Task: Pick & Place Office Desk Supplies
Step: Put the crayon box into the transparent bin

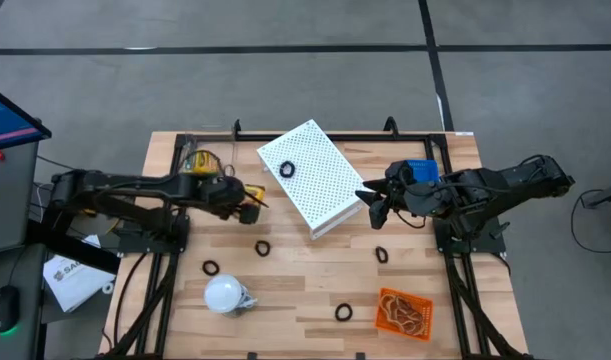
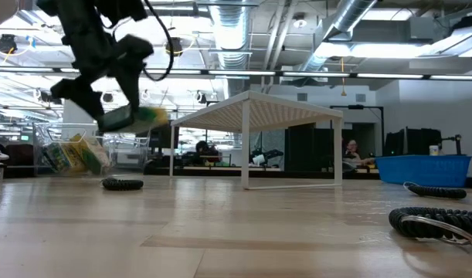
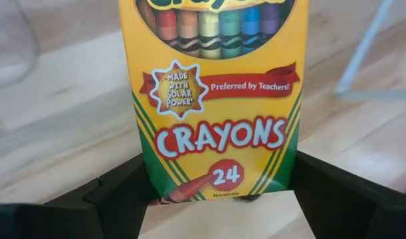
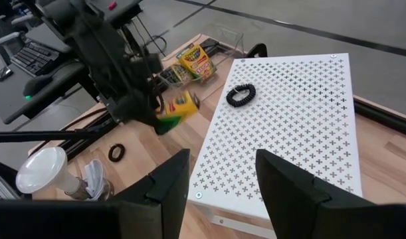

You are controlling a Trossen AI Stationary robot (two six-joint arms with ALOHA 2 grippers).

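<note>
Two end effectors: both over the wooden desk (image 1: 315, 300)
Left end effector (image 1: 251, 200): grasping yellow-and-green cardboard crayon box (image 3: 216, 99), lifted
Right end effector (image 4: 219, 176): fingers spread, empty, beside white perforated box (image 4: 289, 126)

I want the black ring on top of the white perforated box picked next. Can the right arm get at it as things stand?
Probably yes. The right gripper hangs open and empty beside the white perforated box; the black ring lies uncovered on top. The left gripper, holding a crayon box, stays off to the side.
</note>
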